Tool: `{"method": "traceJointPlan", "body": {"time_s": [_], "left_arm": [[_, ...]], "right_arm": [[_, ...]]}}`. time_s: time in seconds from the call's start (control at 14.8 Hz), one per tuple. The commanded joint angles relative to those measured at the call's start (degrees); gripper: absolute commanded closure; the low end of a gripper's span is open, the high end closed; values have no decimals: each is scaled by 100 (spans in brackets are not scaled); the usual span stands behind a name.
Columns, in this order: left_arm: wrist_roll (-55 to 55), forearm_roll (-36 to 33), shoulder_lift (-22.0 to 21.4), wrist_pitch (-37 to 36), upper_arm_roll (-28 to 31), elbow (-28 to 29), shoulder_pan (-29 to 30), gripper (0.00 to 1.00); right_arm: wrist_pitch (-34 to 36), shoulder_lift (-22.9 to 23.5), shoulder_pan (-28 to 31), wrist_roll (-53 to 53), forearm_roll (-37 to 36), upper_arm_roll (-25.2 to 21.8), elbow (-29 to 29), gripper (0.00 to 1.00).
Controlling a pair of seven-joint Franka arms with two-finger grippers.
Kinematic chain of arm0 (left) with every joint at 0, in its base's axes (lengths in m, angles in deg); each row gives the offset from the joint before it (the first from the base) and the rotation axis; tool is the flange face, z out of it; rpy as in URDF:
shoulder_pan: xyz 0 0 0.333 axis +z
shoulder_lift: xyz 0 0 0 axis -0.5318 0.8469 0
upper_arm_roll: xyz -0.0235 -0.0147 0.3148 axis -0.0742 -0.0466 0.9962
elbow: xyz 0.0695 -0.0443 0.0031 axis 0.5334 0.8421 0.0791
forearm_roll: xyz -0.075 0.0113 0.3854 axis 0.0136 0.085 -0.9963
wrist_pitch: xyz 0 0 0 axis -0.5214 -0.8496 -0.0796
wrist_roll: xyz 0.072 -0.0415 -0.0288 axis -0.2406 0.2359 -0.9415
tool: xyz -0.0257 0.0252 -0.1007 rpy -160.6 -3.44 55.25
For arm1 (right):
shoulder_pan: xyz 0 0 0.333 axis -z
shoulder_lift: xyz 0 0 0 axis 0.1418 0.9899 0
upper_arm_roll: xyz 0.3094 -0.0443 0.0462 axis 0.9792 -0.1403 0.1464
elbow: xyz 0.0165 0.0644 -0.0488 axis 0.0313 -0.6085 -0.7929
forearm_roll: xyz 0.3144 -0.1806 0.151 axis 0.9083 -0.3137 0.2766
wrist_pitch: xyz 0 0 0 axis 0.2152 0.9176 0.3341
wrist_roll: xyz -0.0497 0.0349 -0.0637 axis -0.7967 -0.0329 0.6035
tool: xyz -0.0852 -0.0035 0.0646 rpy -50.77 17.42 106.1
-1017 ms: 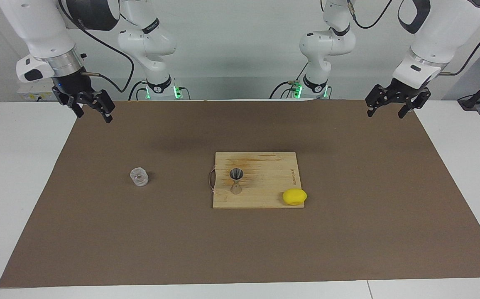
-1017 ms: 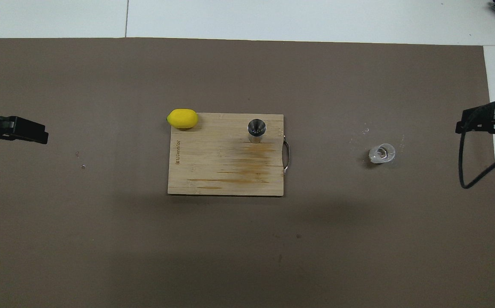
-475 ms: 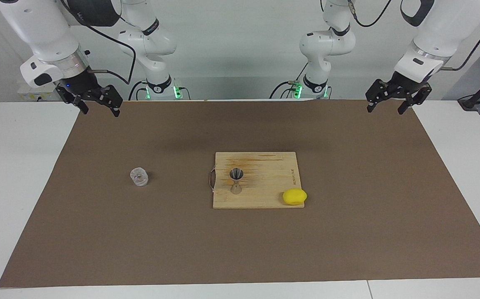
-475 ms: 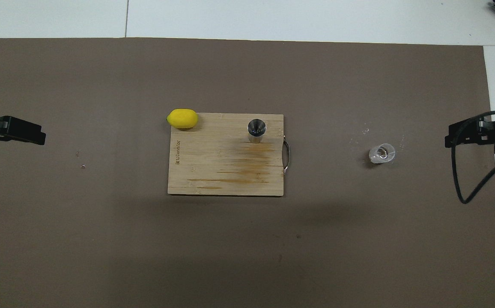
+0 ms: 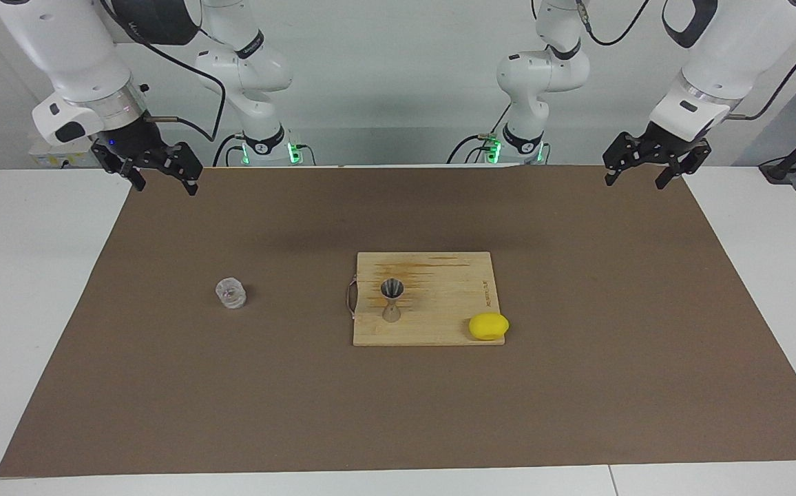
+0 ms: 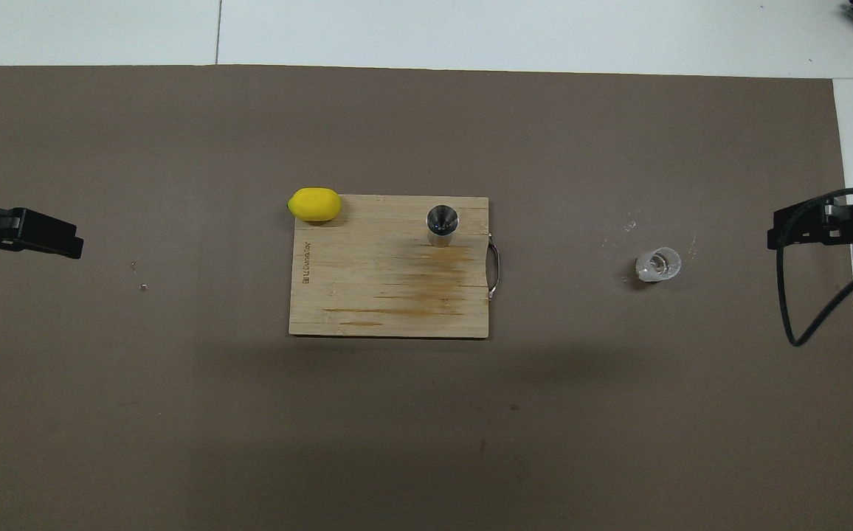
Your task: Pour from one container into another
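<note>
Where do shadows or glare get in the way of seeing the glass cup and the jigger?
Facing view: a soft dark band of shadow lies on the brown mat nearer the robots than the cutting board; the jigger reads clearly, the glass cup looks faint. Overhead view: a similar band sits just below the board; both vessels stay unshaded, with no strong glare.

Glass cup (image 5: 231, 293): you see it upright on mat (image 5: 164, 386).
Jigger (image 5: 392, 300): upright on board (image 5: 453, 289).
</note>
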Motion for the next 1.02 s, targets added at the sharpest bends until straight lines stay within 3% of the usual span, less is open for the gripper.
{"method": "traceJointPlan", "body": {"time_s": [0.0, 0.95], "left_arm": [[38, 35, -127, -1, 12, 126, 33, 0], [47, 35, -118, 26, 4, 126, -29, 0]], "right_arm": [[-187, -15, -95, 366, -265, 46, -106, 0], [-117, -15, -104, 323, -142, 55, -123, 0]]}}
